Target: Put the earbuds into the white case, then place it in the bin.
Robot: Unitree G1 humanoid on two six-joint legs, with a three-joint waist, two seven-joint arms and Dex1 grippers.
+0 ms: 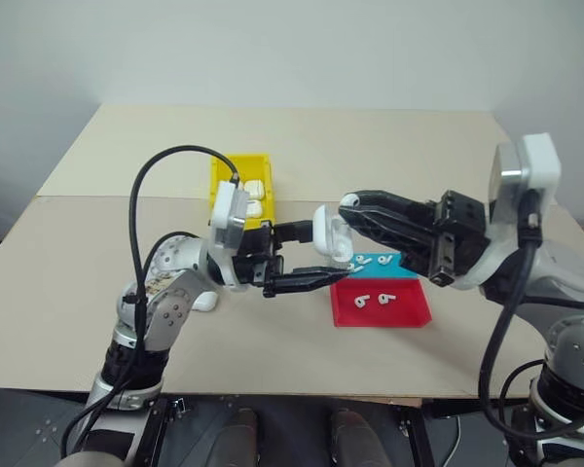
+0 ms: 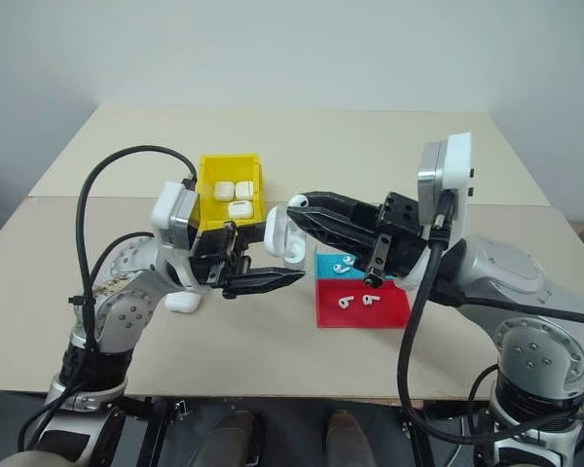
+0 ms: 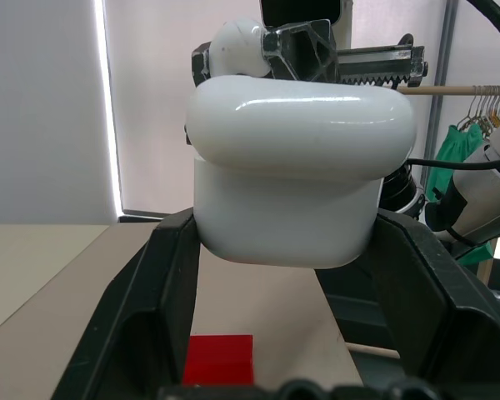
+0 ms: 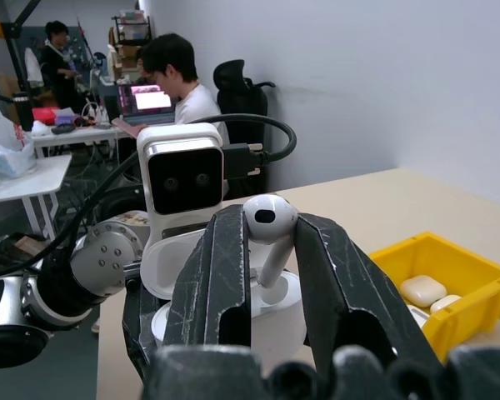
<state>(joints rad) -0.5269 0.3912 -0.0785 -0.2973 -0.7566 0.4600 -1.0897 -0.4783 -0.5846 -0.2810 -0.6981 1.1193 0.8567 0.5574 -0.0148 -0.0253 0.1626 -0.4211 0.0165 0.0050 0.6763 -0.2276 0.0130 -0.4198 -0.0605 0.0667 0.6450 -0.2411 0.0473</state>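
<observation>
- One earbud (image 4: 269,218) sits pinched between the jaws of the right gripper (image 4: 271,250), stem pointing down toward the open white case (image 3: 287,196) directly beneath it.
- We note the case is raised above the tabletop (image 1: 389,156), clenched between the jaws of the left gripper (image 3: 287,250); its lid is flipped open.
- Both grippers meet in mid-air over the middle of the tabletop, the right one reaching in from the right, the left one from the left.
- Two more earbuds (image 1: 373,298) lie on the red tray (image 1: 409,313), which rests below and to the right of the grippers; others lie on the blue tray (image 2: 326,263) just behind it, touching its far edge.
- We see the yellow bin (image 2: 210,185) behind the left gripper, holding three closed white cases (image 2: 236,195).
- Another white case (image 2: 183,302) lies on the tabletop beside the left arm.
- We also record, in the right wrist view, a person seated at a laptop (image 4: 152,100) in the background and a second person standing farther back.
</observation>
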